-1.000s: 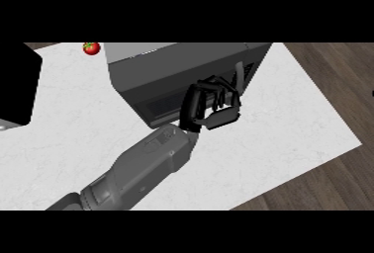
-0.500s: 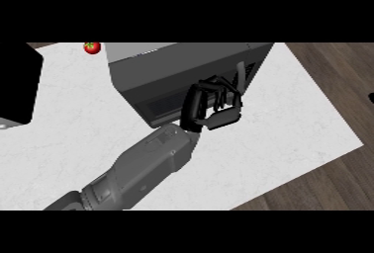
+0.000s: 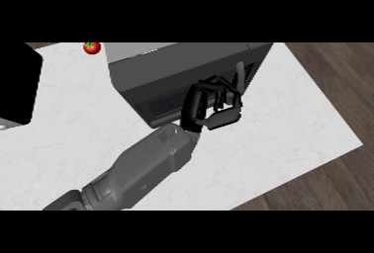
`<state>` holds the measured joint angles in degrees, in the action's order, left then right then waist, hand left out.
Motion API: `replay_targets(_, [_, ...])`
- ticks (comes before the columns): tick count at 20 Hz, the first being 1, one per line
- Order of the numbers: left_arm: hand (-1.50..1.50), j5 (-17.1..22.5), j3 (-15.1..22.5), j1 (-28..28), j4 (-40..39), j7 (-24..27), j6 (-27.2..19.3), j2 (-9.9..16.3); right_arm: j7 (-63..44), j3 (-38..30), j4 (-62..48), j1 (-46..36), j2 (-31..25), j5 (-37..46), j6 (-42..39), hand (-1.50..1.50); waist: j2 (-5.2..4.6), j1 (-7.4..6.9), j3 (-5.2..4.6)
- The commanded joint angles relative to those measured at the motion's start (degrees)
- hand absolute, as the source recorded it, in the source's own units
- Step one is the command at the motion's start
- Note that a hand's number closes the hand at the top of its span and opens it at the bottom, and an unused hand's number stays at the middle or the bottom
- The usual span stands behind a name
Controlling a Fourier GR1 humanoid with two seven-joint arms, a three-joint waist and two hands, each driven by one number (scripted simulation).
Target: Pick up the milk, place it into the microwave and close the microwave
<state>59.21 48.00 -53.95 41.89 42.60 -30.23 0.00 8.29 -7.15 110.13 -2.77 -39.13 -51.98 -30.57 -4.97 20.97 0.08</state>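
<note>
The dark grey microwave (image 3: 182, 69) stands at the back of the white counter (image 3: 277, 128) with its door closed. My left hand (image 3: 210, 105) is up against the right part of the door, next to the thin dark handle (image 3: 238, 74). Its fingers (image 3: 223, 88) are curled and I see nothing held in them. The grey forearm runs in from the lower left. The milk shows nowhere in this view. My right hand is out of the picture.
A small red tomato (image 3: 90, 47) lies at the counter's back edge, left of the microwave. A black box-like appliance (image 3: 15, 84) fills the far left. The counter's edge runs diagonally at the lower right, with wooden floor (image 3: 321, 178) beyond.
</note>
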Motion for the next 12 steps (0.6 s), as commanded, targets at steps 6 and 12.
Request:
replay_targets(6, [1.50,2.7,-1.3,-4.0,-4.6,-1.4,1.5,0.0,-0.9,-0.7,-0.4,-0.8,-1.8,-1.7,-1.6,-1.50,-0.91,0.01,-0.08])
replay_targets(12, [1.50,0.4,3.6,-4.9,-8.3,-2.8,-0.3,0.0,-0.9,0.1,-0.1,-1.0,-1.8,-4.5,-3.4,-1.50,-0.60,0.05,0.22])
